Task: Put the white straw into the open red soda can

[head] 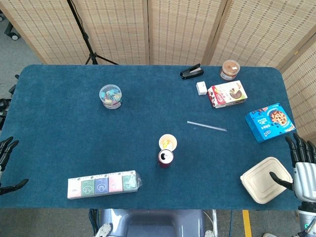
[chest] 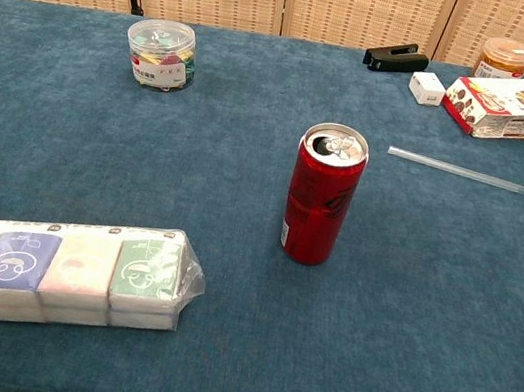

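Note:
The red soda can [head: 165,158] [chest: 321,206] stands upright near the table's middle front, its top open. The white straw [head: 207,126] [chest: 456,169] lies flat on the blue cloth to the can's right and further back. My right hand [head: 302,167] hangs open at the table's right edge, beside a takeaway box, far from the straw. My left hand [head: 7,165] shows only at the left edge, fingers spread and empty. The chest view shows neither hand.
A beige takeaway box [head: 265,179] lies at the front right. A blue cookie box [head: 269,122], a red snack box [head: 227,94], a small white box [head: 201,88], a jar [head: 229,69] and a stapler [head: 191,72] sit at the back right. A tissue pack [head: 102,184], a clip tub [head: 110,96] and a small cup [head: 168,142] also stand here.

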